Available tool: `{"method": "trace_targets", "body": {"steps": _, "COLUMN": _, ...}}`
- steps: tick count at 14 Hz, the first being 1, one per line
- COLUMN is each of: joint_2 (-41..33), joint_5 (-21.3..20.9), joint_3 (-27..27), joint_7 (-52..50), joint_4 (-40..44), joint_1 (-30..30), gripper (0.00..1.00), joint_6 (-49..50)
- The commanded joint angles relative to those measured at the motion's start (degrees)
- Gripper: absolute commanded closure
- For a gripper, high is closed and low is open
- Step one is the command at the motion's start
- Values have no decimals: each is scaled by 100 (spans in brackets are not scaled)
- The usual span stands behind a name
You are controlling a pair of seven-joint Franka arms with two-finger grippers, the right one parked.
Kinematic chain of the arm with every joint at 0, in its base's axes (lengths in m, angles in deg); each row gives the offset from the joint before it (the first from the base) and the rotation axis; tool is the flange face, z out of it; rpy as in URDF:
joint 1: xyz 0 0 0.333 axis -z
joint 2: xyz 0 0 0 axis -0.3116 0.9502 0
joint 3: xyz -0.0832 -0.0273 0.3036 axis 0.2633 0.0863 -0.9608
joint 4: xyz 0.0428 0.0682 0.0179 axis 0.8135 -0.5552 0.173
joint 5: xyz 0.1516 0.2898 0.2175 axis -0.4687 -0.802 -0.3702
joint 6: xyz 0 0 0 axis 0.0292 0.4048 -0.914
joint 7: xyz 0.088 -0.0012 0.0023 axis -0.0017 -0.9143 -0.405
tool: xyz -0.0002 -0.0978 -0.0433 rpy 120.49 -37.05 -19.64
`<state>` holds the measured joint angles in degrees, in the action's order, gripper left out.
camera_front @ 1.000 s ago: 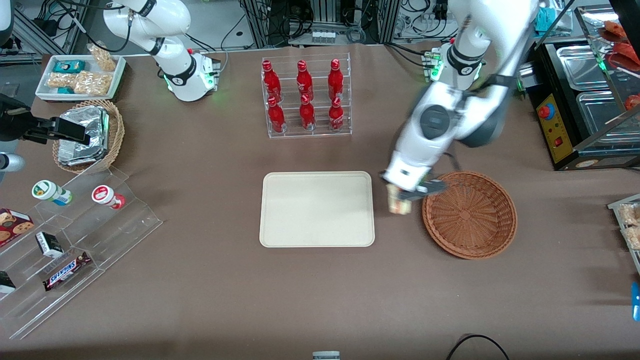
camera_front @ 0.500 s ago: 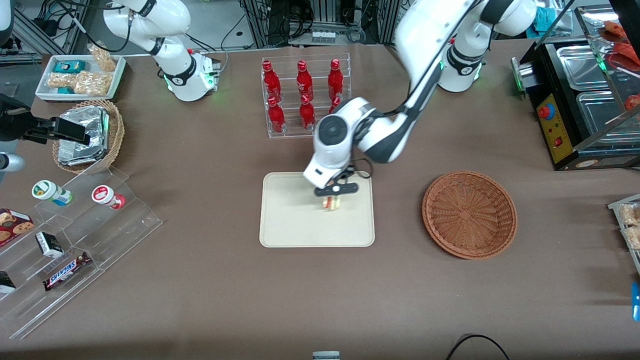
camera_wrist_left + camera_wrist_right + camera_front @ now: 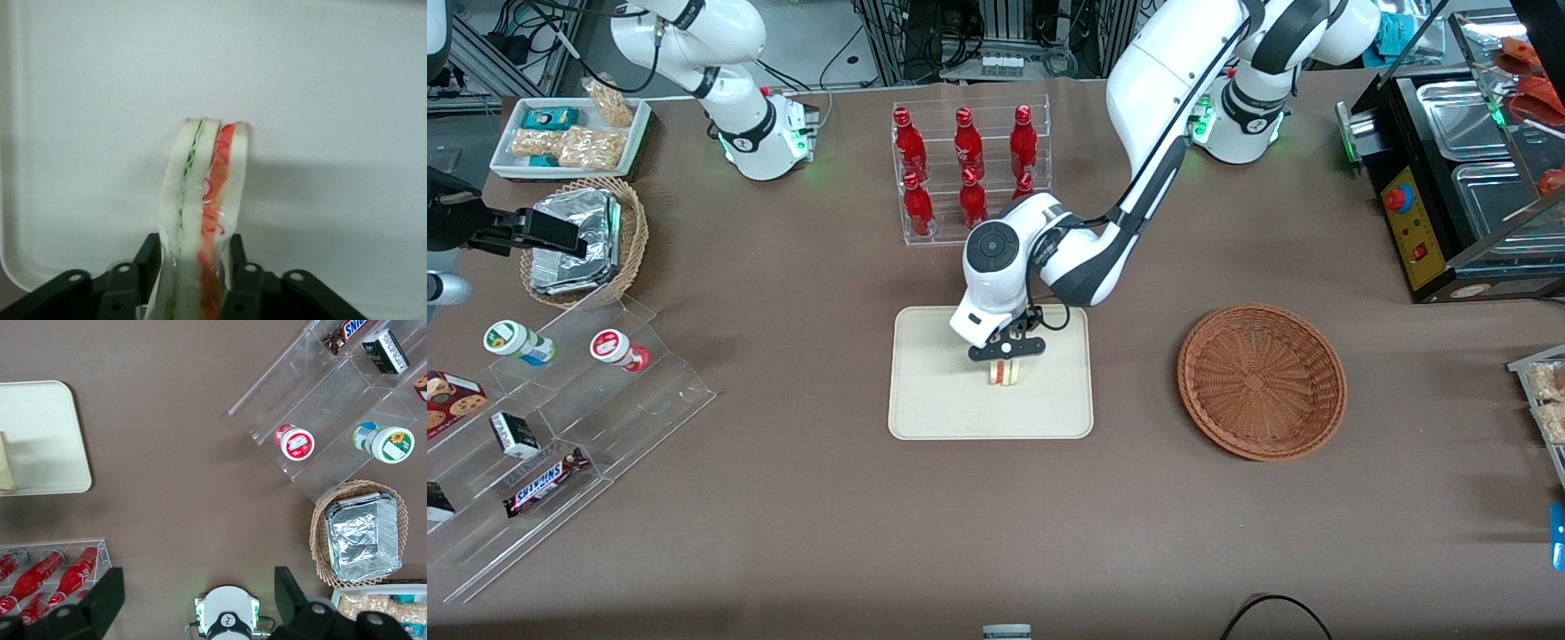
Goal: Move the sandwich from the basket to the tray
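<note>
My left gripper hangs over the middle of the cream tray, shut on the sandwich. The wrapped wedge stands on edge, its tip at or just above the tray floor. In the left wrist view the sandwich shows white bread with green and red filling, pinched between the two black fingers, with the tray filling the background. The reddish-brown basket lies empty on the table beside the tray, toward the working arm's end. In the right wrist view a corner of the sandwich stands on the tray.
A clear rack of red bottles stands farther from the front camera than the tray, close to my forearm. A tan basket with foil packs, a white snack tray and a clear stepped display sit toward the parked arm's end.
My gripper has carried the sandwich from beside the basket's rim over to the tray, then slightly nearer the front camera and lower above the tray's middle.
</note>
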<state>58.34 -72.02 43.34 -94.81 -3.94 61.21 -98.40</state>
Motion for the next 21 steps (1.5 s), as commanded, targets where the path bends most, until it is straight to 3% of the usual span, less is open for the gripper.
{"method": "trace_targets", "body": {"steps": 1, "joint_2": -217, "joint_5": -71, "joint_3": -65, "joint_7": -60, "joint_4": 203, "joint_1": -34, "gripper": 0, "joint_6": 286}}
{"method": "trace_targets", "body": {"steps": 4, "joint_2": -892, "joint_5": 7, "joint_3": -48, "joint_7": 508, "joint_4": 124, "joint_1": -622, "gripper": 0, "joint_6": 1329}}
{"method": "trace_targets", "body": {"steps": 10, "joint_2": -2439, "joint_5": 807, "joint_3": -48, "joint_7": 2679, "joint_4": -289, "joint_1": -2316, "gripper": 0, "joint_6": 3420}}
{"method": "trace_targets", "body": {"steps": 17, "joint_2": -3276, "joint_5": 421, "joint_3": -74, "joint_7": 4692, "joint_4": -298, "joint_1": -4488, "gripper": 0, "joint_6": 4804}}
{"method": "trace_targets", "body": {"steps": 21, "joint_2": -3364, "joint_5": 386, "joint_3": -74, "joint_7": 4854, "joint_4": -62, "joint_1": -4772, "gripper": 0, "joint_6": 4971}}
